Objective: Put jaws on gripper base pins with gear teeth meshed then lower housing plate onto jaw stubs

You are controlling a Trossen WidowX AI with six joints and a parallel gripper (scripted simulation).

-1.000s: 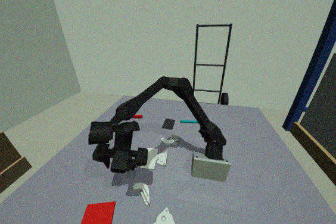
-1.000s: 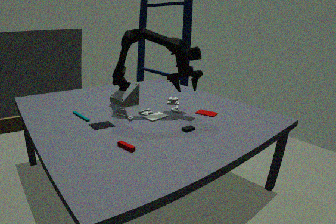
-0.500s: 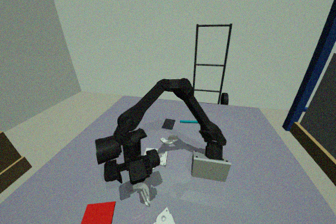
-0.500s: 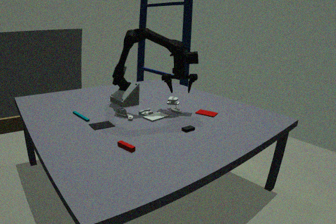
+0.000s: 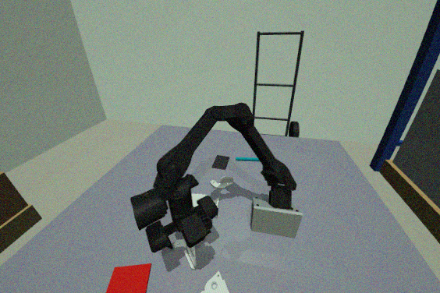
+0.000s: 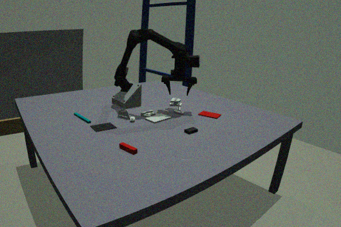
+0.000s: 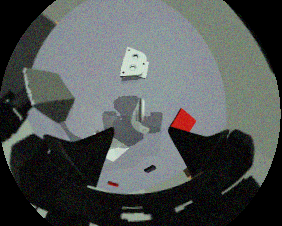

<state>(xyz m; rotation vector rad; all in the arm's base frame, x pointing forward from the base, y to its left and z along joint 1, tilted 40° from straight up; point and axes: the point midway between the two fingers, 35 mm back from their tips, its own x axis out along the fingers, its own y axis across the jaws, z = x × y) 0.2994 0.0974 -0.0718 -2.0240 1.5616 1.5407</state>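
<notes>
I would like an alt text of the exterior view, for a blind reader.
A black robot arm holds its open, empty jaws above small white parts on a purple-grey table. Around them lie two red pieces, a teal stick and two dark pieces.

Looks matt and smooth like plastic on the black arm [image 5: 195, 139] [image 6: 163, 40], dull and metal-like on the grey wedge [image 5: 276, 222] [image 6: 134, 98] [image 7: 47, 85], matt and smooth across the bench [image 5: 331, 252] [image 6: 181, 171] [image 7: 175, 55].

- The arm [image 5: 195, 135] [image 6: 157, 38] is black, with long links and thick joints.
- Above the gripper [image 6: 179, 95] [image 7: 141, 129] is one black block.
- Its fingers are black and pointed.
</notes>
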